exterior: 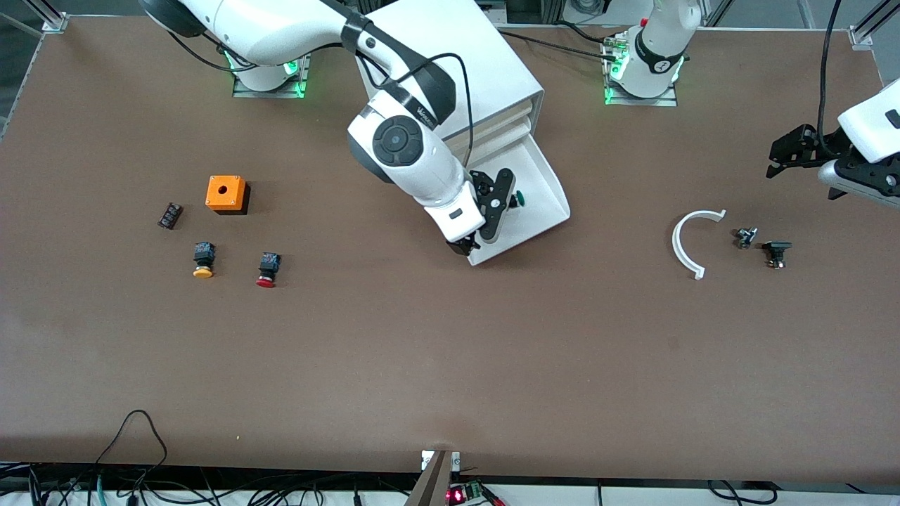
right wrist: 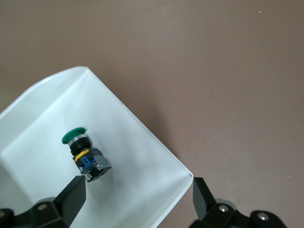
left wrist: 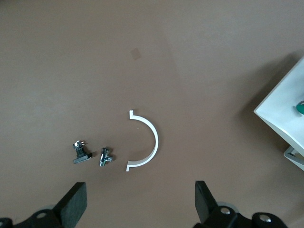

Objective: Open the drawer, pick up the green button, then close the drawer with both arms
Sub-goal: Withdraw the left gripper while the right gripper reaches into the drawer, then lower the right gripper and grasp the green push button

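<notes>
The white cabinet (exterior: 485, 63) stands between the arms' bases. Its lowest drawer (exterior: 552, 186) is pulled out toward the front camera. The green-capped button (exterior: 518, 199) lies on its side in the drawer, and shows in the right wrist view (right wrist: 85, 156) with its black-and-blue body. My right gripper (exterior: 491, 212) hangs open and empty over the drawer (right wrist: 142, 128), one finger (right wrist: 71, 199) close beside the button's body. My left gripper (exterior: 779, 158) is open and empty in the air at the left arm's end of the table, also in its wrist view (left wrist: 140, 199). The drawer's corner (left wrist: 282, 111) shows there.
A white curved piece (exterior: 692, 242) and two small metal parts (exterior: 745, 237) (exterior: 776, 253) lie below the left gripper. Toward the right arm's end lie an orange box (exterior: 226, 194), a yellow-capped button (exterior: 203, 260), a red-capped button (exterior: 267, 270) and a small dark part (exterior: 169, 215).
</notes>
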